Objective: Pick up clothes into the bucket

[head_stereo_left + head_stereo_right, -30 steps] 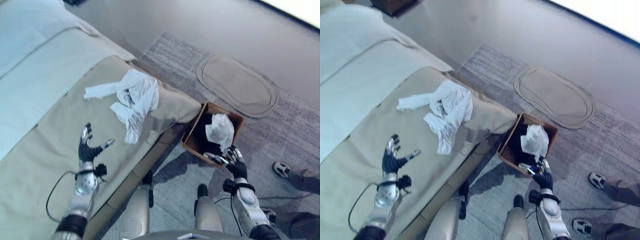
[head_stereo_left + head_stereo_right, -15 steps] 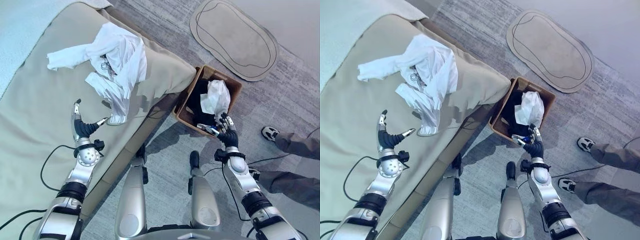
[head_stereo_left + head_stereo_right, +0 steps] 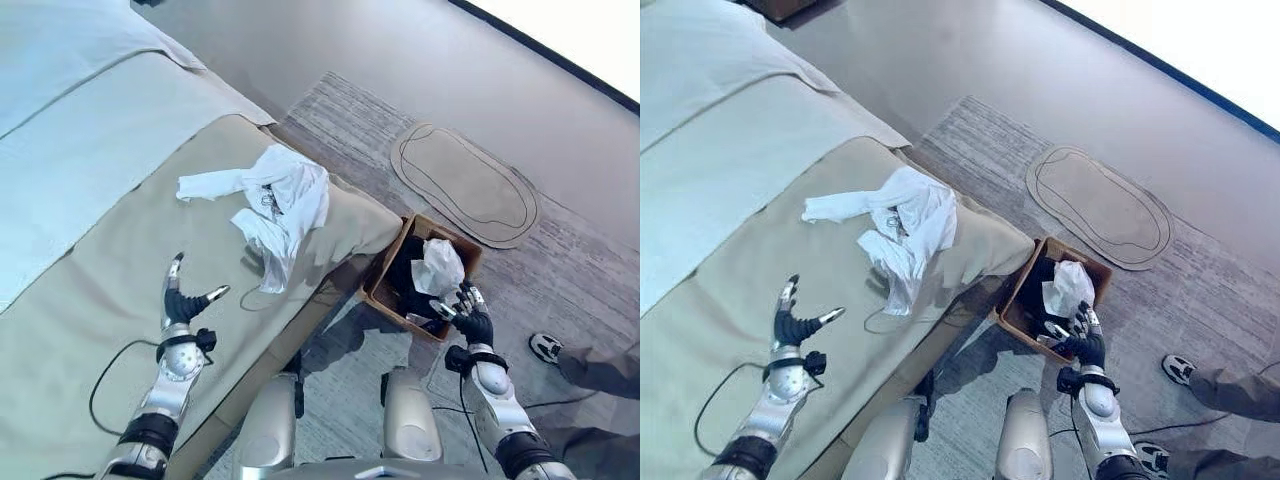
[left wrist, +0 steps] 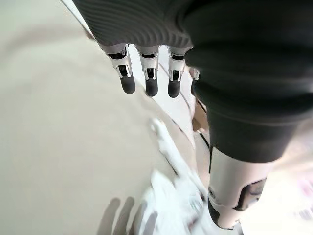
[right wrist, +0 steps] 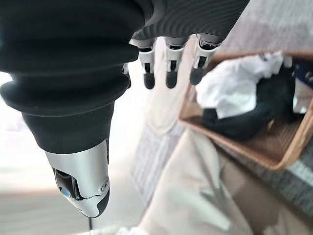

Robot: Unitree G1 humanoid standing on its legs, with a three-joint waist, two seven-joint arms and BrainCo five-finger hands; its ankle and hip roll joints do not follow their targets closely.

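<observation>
From here I judge the next step is fetching the white garment (image 3: 268, 205) off the bed (image 3: 90, 230), so I would carry the left robot hand (image 3: 180, 302) forward and gather the bunched middle rather than a trailing sleeve, so it lifts as one piece. That hand hovers over the bed cover with fingers spread and holding nothing, the garment lying ahead of it, near but not touching. The right robot hand (image 3: 470, 322) is released too, by the near rim of the bucket (image 3: 385, 292), which already holds dark and white clothes.
</observation>
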